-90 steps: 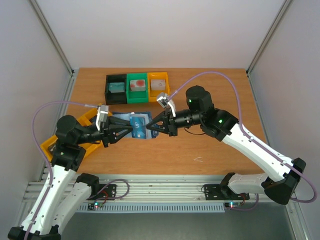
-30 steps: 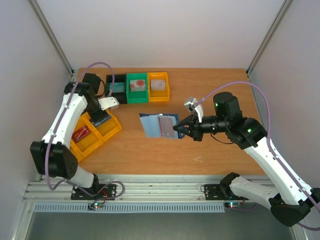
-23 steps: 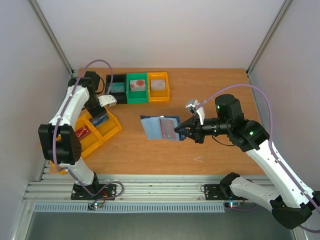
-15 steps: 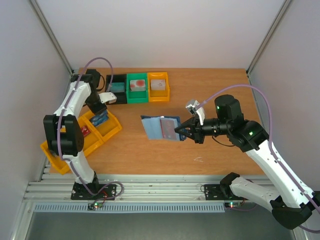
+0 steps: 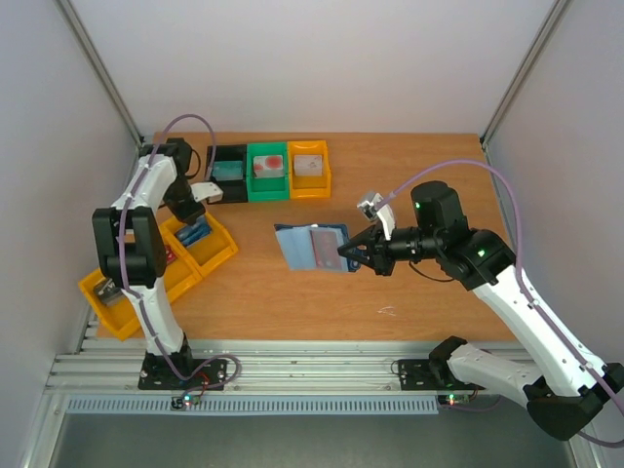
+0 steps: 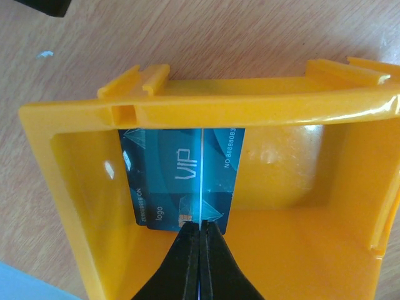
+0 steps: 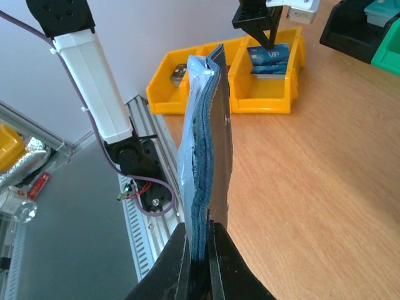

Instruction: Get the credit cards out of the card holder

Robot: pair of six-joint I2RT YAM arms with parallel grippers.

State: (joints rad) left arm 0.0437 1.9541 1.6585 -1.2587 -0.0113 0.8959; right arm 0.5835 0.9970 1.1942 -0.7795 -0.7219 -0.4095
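From where I stand, the left gripper (image 6: pixel 200 232) hangs over the yellow bin (image 6: pixel 250 109) at the table's (image 5: pixel 409 175) 9 o'clock side, jaws pinched tight on a blue card (image 7: pixel 270 59). The right wrist view shows that card face-on, hanging just under the fingertips. The left wrist view gives only its thin pale edge, running out from between the jaws toward 12 o'clock. Behind that edge a VIP card (image 6: pixel 162 181) lies face-up on the bin's floor.

The right gripper (image 7: pixel 199 228) is clamped on the card holder (image 5: pixel 297 244) near the middle of the table, biting its 3 o'clock edge as seen from above. Through its own wrist camera the holder stands on edge straight out from the jaws, slate cover on one side, pale shiny pages on the other. A pinkish card (image 5: pixel 325 244) shows on the holder's upper face. I cannot tell whether the holder touches the wood. Three small bins (image 5: pixel 267 180) sit in a row at the holder's 11 o'clock, apart from it.
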